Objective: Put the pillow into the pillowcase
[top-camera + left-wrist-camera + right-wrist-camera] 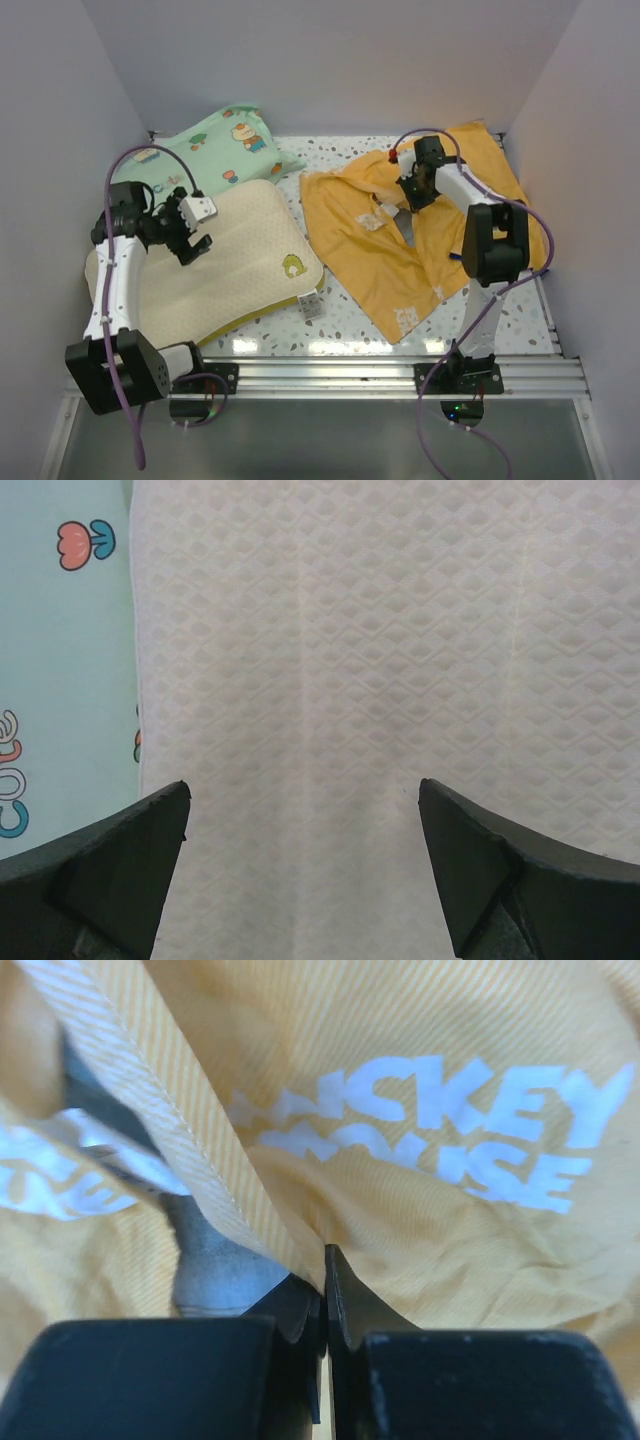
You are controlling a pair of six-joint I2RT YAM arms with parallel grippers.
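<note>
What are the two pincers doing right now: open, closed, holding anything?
Left pincer: open, over the pillow, holding nothing.
Right pincer: closed, pinching the edge of the pillowcase.

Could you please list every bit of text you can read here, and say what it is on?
"MICKEY MOUSE": white letters on the orange-yellow pillowcase, partly creased.
Blue letters on the mint-green pillow: cut off at the picture's edge, unreadable.
White tag beside the pillow: too small to read.
</note>
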